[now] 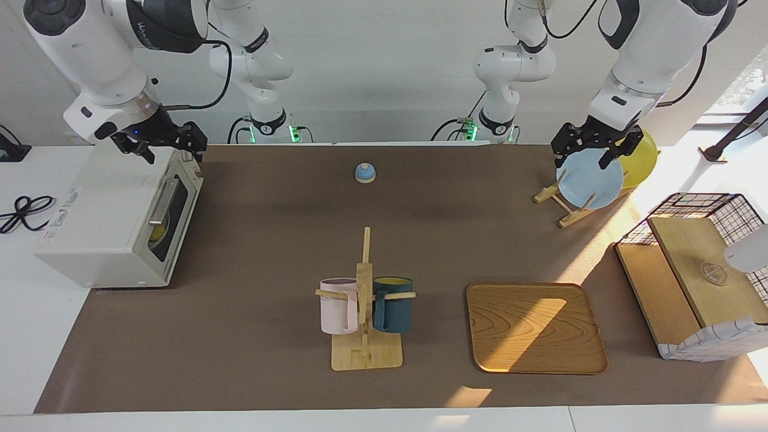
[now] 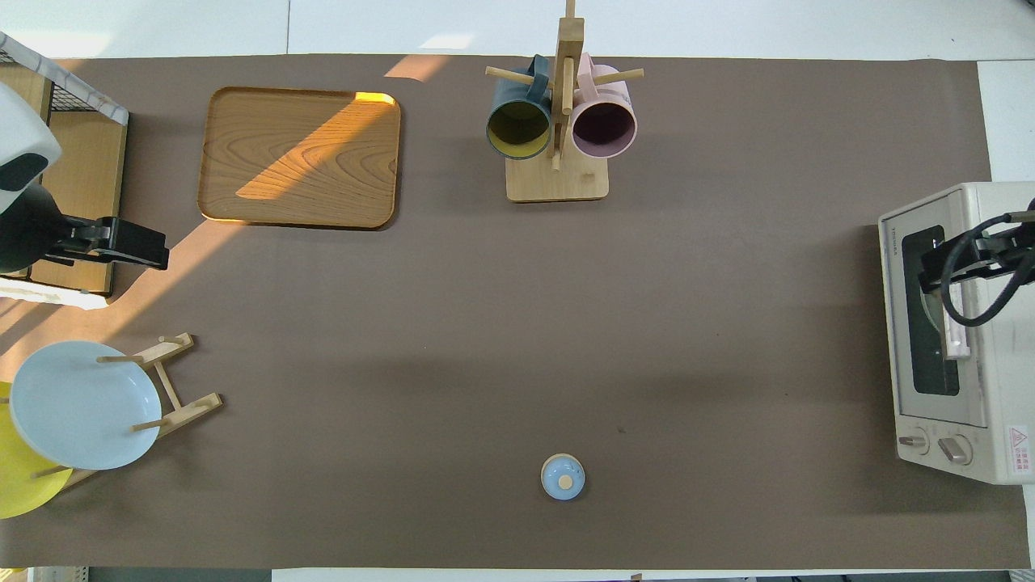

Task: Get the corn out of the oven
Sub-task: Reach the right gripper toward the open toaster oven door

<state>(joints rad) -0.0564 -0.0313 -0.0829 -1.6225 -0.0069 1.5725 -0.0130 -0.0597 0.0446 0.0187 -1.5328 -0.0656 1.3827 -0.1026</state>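
wall (image 1: 384, 72): plain white, far end
table (image 1: 36, 336): white top, brown mat (image 1: 252, 240) over most of it
window (image 1: 744, 78): far right, daylight in
light: sun patches on mat, right side

The oven (image 1: 102, 222) was white with a dark glass door; a yellow corn (image 1: 157, 233) showed inside. Mugs were pink (image 1: 338, 306) and dark blue (image 1: 393, 304); plates pale blue (image 1: 590, 178) and yellow (image 1: 642, 157).
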